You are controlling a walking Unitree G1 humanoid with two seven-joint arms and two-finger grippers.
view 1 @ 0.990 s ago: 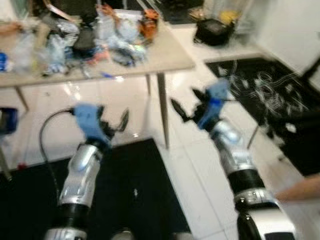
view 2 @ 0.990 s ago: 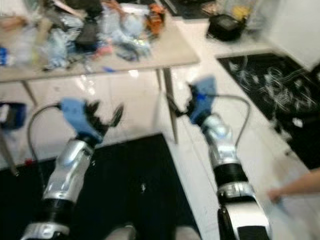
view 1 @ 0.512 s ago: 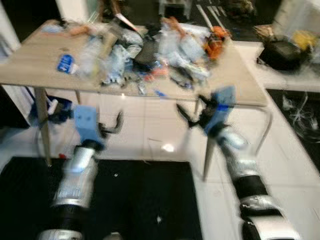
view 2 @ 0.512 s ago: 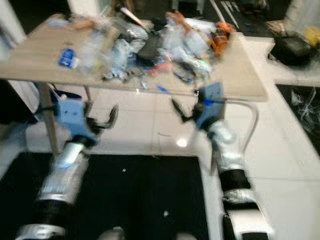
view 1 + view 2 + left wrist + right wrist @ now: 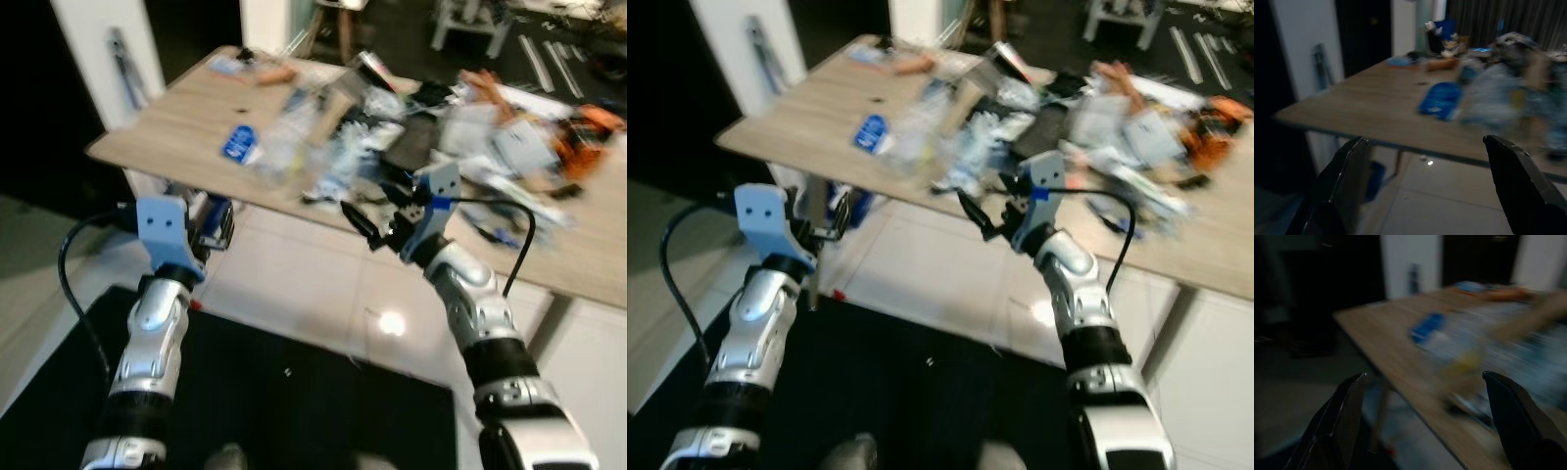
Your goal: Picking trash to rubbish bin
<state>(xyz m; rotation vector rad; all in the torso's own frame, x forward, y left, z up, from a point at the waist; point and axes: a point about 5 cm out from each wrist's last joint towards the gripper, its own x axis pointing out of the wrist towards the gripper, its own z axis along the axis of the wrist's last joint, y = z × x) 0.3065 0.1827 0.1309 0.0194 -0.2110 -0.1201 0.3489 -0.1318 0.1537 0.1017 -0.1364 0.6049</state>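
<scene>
Ahead, trash heap lies on desk, above and beyond both grippers. Right gripper nearer, at desk edge, fingers spread, empty. Left gripper spread, empty, lower, facing blue packet.

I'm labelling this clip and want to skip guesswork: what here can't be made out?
- Trash pile on the table: motion blur merges the wrappers and bags in the eye views; single items are unreadable.
- Blue packet: print too blurred and dark in the left wrist view.
- Blue thing under the table: partly behind the left gripper.
- Right wrist view: smeared by motion.
</scene>
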